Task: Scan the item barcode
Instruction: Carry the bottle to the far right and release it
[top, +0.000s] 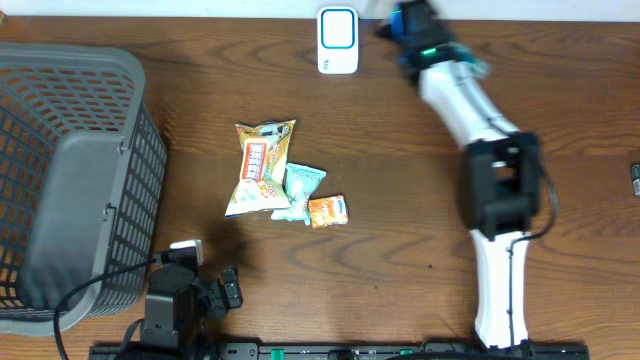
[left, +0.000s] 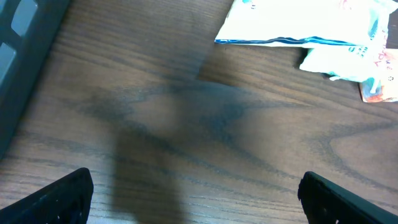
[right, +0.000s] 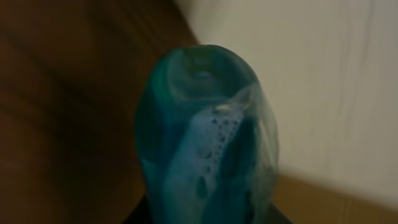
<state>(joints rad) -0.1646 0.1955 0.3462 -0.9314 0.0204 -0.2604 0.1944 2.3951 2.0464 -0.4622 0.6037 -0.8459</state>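
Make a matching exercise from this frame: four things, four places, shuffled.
Things
1. grey basket
2. white scanner
3. blue-green bottle
4. orange packet

Places
A. held in the right gripper
B. left side of the table
C. mid-table, touching the teal packet
D. far edge of the table, near the centre

Pairs: 1-B, 2-D, 3-A, 4-C
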